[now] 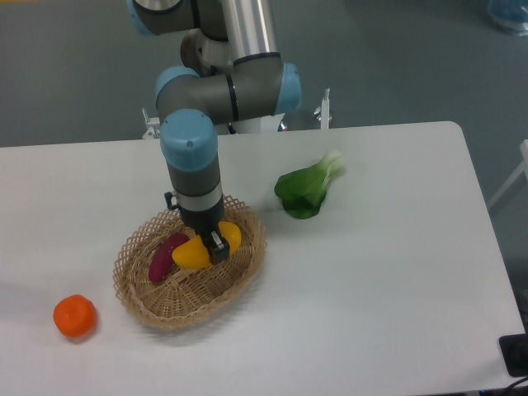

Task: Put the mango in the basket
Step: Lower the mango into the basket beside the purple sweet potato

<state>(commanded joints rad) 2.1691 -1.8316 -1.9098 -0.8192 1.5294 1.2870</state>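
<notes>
Wicker fills the left-centre of the white table (pixel 396 272): a shallow oval tan basket (pixel 191 307) with an open-weave looped rim sits there, its long axis running from near-left to far-right. Over its middle hangs the grey and pale-blue robot arm (pixel 191 157), wrist pointing straight down, and the black two-finger gripper (pixel 208 245) at its end is closed around a smooth oblong yellow mango (pixel 198 250), with one dark finger (pixel 218 248) crossing the fruit's front. The mango lies roughly level, one end reaching left toward the basket's centre and the other, slightly more orange end showing to the right of the finger. It sits inside the basket's rim as seen from this camera; whether it touches the woven floor or hangs just above it cannot be told. Just beside it on the left, a purple sweet potato (pixel 163 256) rests on the basket floor, slanted from near-left to far-right, its upper end close to or touching the mango. Outside the basket, a round orange fruit (pixel 75 317) rests on the table at the near left, well apart from the rim. To the right of the basket, farther back, lies a green leafy vegetable with a pale stalk (pixel 308 188).
</notes>
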